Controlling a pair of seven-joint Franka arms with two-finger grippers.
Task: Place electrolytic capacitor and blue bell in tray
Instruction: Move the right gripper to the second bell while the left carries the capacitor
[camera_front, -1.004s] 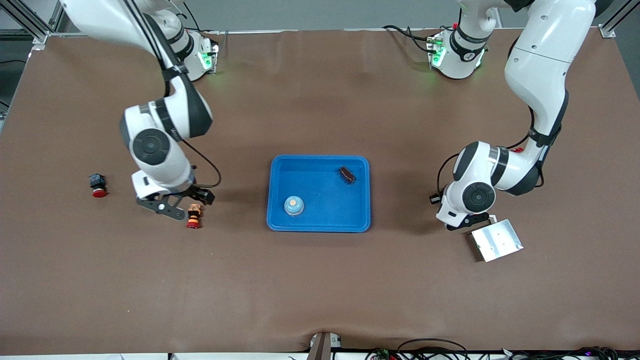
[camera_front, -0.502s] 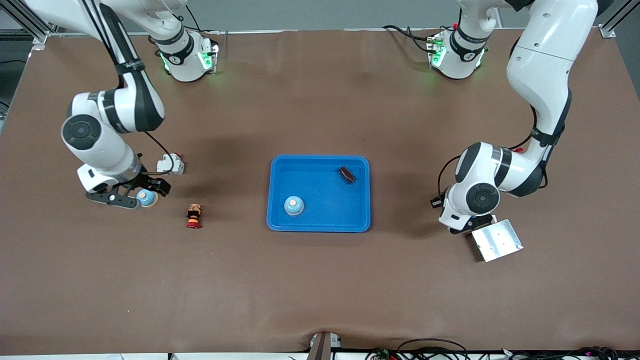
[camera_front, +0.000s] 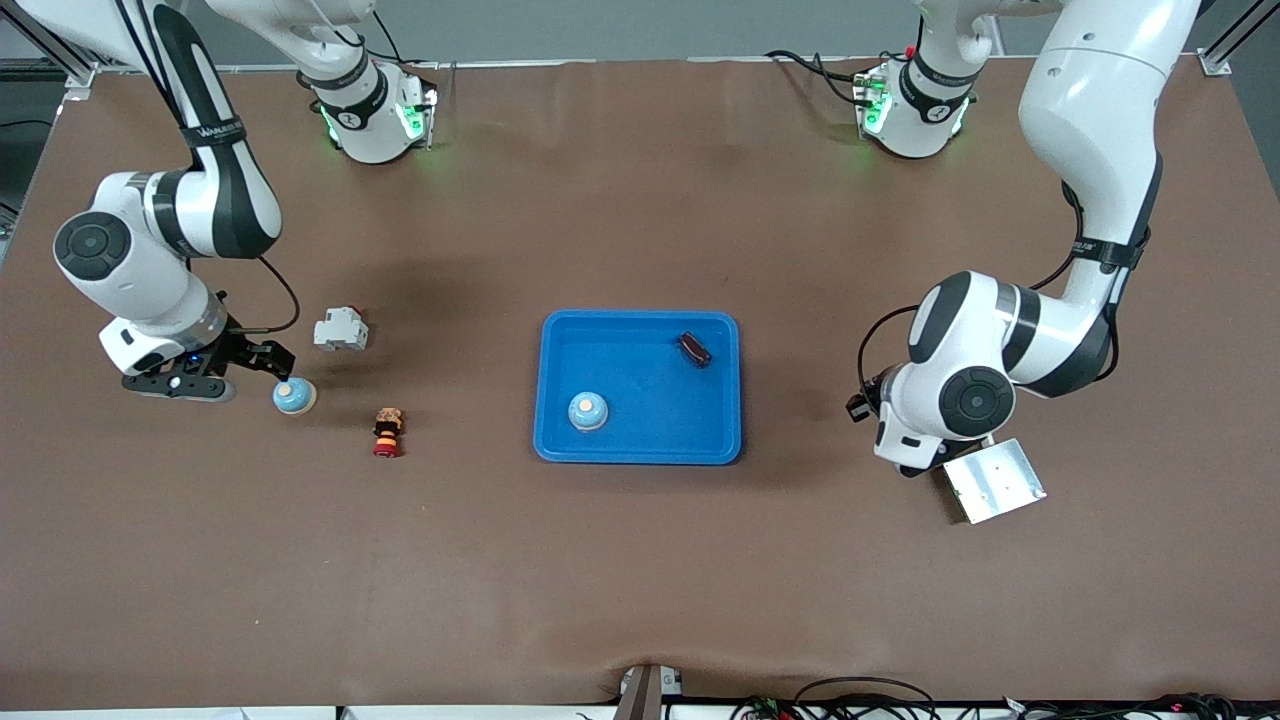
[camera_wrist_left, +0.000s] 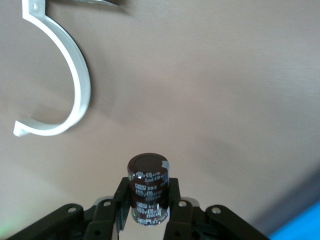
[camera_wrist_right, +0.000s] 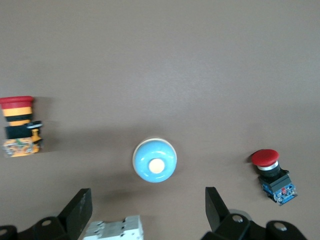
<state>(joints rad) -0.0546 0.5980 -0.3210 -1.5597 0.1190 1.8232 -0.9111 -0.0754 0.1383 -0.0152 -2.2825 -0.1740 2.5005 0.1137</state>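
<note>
Right gripper (camera_front: 270, 360): held well above the table at the right arm's end, just beside the loose blue bell; in the right wrist view its fingers (camera_wrist_right: 80, 210) are seen spread wide apart, with nothing between them.
Red push button (camera_wrist_right: 272, 172): seen only in the right wrist view, on a black and blue base, laid on the table near the loose blue bell.
Loose blue bell (camera_front: 294, 397): stood upright on the bare table toward the right arm's end, outside the tray, with a pale knob on top.
White block (camera_front: 340, 329): set on the table near the loose blue bell, farther from the front camera.
Striped button (camera_front: 387, 432): red-capped, with orange and black bands, laid between the loose blue bell and the tray.
Tray (camera_front: 640, 455): placed at the middle of the table, well apart from every edge.
Tray bell (camera_front: 588, 411): stood in the tray, at the corner nearest the front camera and the right arm's end.
Tray capacitor (camera_front: 695, 348): dark, laid tilted in the tray corner diagonal to the tray bell.
Left gripper (camera_wrist_left: 148, 212): held over the table between the tray and the metal plate, clamped on the held capacitor.
Held capacitor (camera_wrist_left: 148, 187): dark brown cylinder with white print, gripped by its sides.
White clip (camera_wrist_left: 70, 75): curved, laid on the table, seen in the left wrist view.
Metal plate (camera_front: 993, 480): laid flat toward the left arm's end.
</note>
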